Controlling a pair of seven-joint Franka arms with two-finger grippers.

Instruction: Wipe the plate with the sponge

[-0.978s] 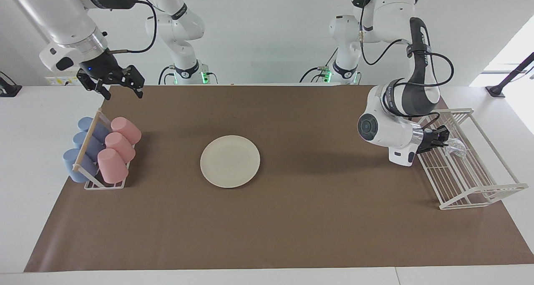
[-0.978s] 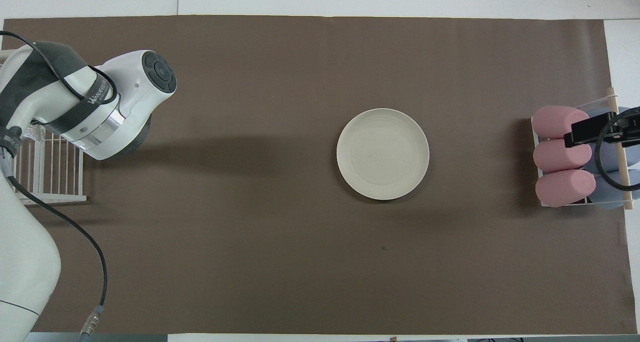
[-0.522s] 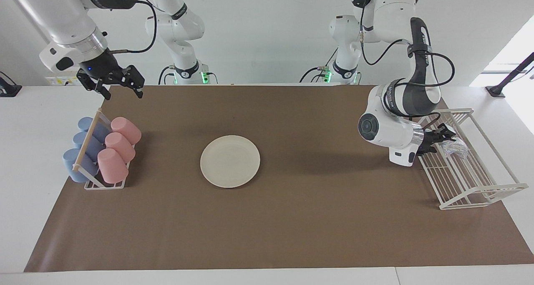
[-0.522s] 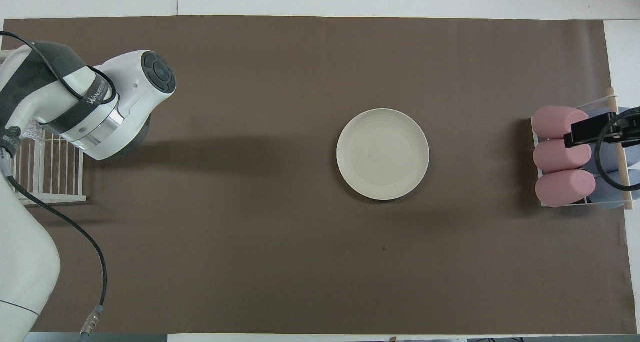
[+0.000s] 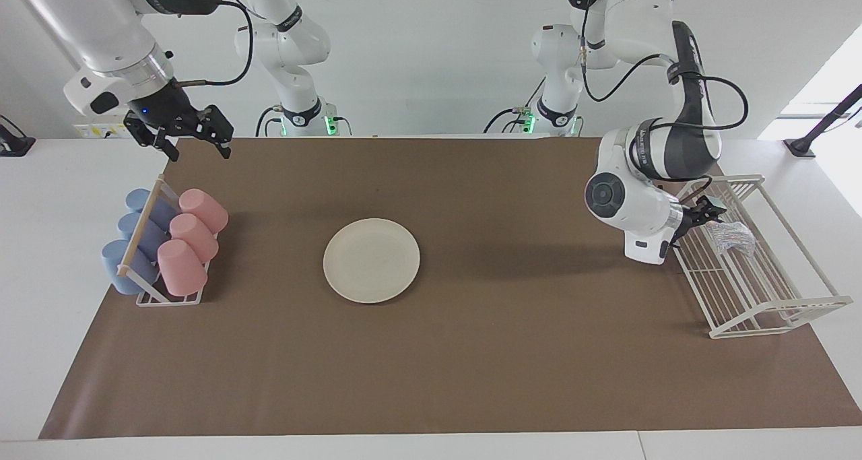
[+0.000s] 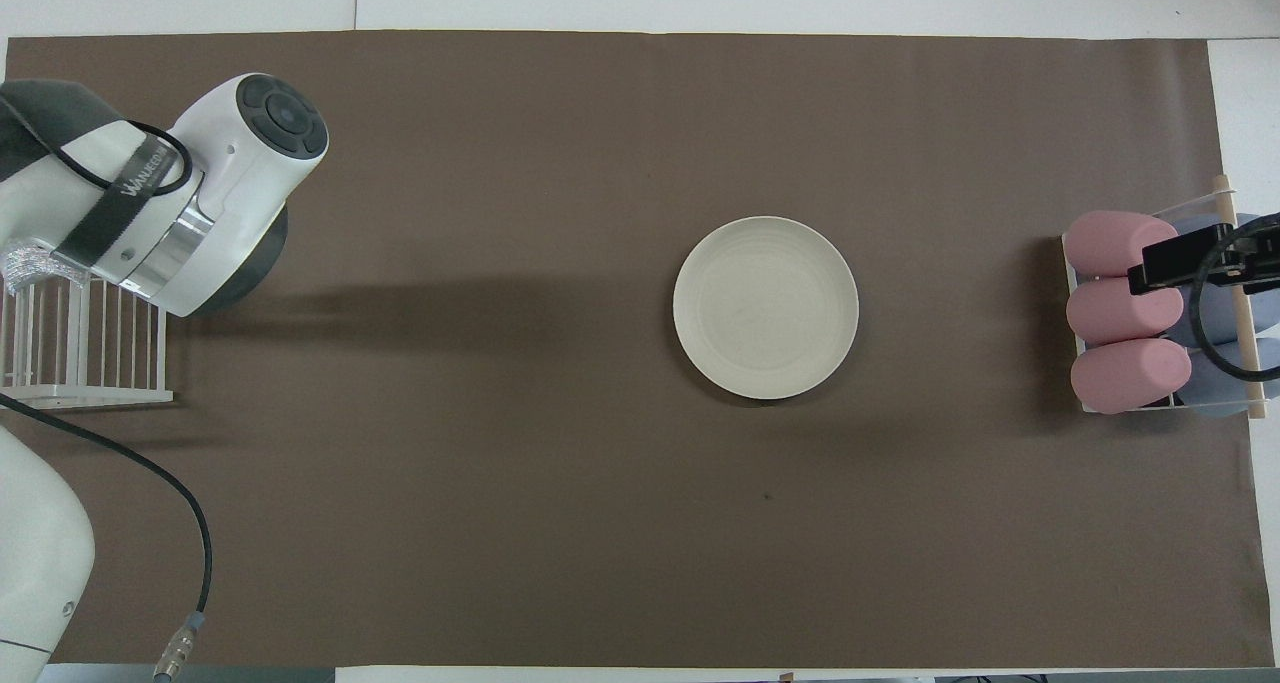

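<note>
The cream-white plate lies flat on the brown mat at the middle of the table; it also shows in the overhead view. The silvery wrinkly sponge lies in the white wire rack at the left arm's end of the table; it also shows in the overhead view. My left gripper hangs over the rack's edge, close beside the sponge. My right gripper is open and empty, up in the air over the mat's edge by the cup holder, and waits.
A holder with pink and blue cups lying on their sides stands at the right arm's end of the table. The left arm's bulky wrist hangs over the mat next to the wire rack.
The left arm's wrist has turned and shifted a little sideways, and the left gripper has opened. The sponge stays in the rack. The right arm has not moved.
</note>
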